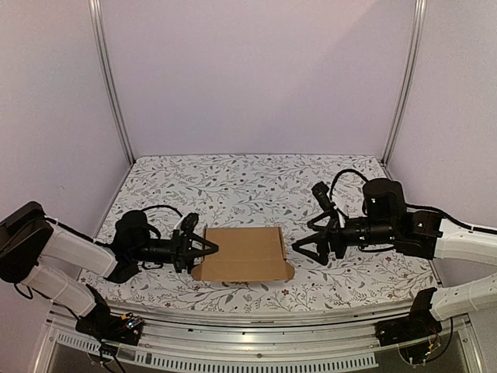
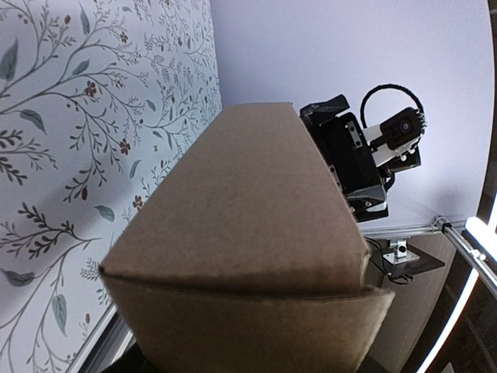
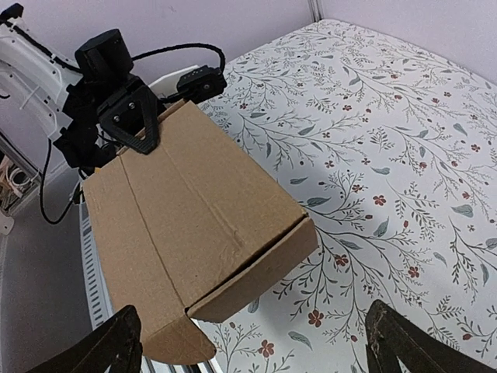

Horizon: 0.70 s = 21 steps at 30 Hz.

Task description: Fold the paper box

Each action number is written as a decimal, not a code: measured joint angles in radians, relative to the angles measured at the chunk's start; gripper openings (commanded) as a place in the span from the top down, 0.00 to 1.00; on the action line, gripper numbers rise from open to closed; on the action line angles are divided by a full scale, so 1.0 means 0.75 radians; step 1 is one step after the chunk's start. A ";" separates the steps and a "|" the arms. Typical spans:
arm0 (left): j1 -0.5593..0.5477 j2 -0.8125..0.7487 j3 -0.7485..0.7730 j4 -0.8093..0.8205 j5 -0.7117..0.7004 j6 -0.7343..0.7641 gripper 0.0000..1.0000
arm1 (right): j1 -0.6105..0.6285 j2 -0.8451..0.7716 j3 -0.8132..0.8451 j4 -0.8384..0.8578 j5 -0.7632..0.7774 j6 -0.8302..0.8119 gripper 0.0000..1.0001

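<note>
Between the left gripper's (image 1: 203, 250) fingers sat the left end of the paper box (image 1: 242, 252), pinched, with one finger over the top panel. Right gripper (image 1: 304, 251) was spread wide just off the box's right end, not touching it. Box was held clear of the table (image 1: 233, 179). Judged light, easily creased cardboard; best gripped at edges and folds, not panel centres.
</note>
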<state>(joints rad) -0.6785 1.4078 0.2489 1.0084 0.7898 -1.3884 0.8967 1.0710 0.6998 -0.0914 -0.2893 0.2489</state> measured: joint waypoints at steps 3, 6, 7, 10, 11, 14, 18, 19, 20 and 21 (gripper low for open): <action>0.033 -0.035 0.001 -0.020 0.080 -0.022 0.81 | 0.017 -0.056 0.001 -0.040 0.007 -0.142 0.01; 0.072 -0.077 0.001 -0.033 0.151 -0.054 0.93 | 0.075 -0.109 0.020 -0.090 0.051 -0.313 0.01; 0.086 -0.094 0.001 -0.036 0.173 -0.064 0.98 | 0.106 -0.120 0.041 -0.107 0.075 -0.372 0.01; 0.123 -0.139 0.003 -0.053 0.234 -0.087 1.00 | 0.220 -0.129 0.104 -0.130 0.182 -0.568 0.01; 0.134 -0.152 0.005 -0.062 0.255 -0.096 1.00 | 0.273 -0.129 0.117 -0.129 0.242 -0.635 0.01; 0.157 -0.174 0.009 -0.072 0.312 -0.116 1.00 | 0.437 -0.128 0.121 -0.127 0.420 -0.855 0.01; 0.171 -0.198 0.009 -0.078 0.378 -0.137 1.00 | 0.609 -0.130 0.076 -0.085 0.644 -1.197 0.01; 0.172 -0.206 0.009 -0.080 0.390 -0.140 1.00 | 0.631 -0.130 0.066 -0.081 0.688 -1.263 0.01; 0.173 -0.219 0.009 -0.083 0.404 -0.143 1.00 | 0.657 -0.130 0.053 -0.071 0.743 -1.336 0.01; 0.173 -0.233 0.009 -0.087 0.415 -0.145 1.00 | 0.678 -0.128 0.045 -0.057 0.796 -1.403 0.01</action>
<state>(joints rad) -0.5484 1.2327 0.2554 0.9432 1.1011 -1.4971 1.4052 0.9749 0.7334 -0.1341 0.3077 -0.8032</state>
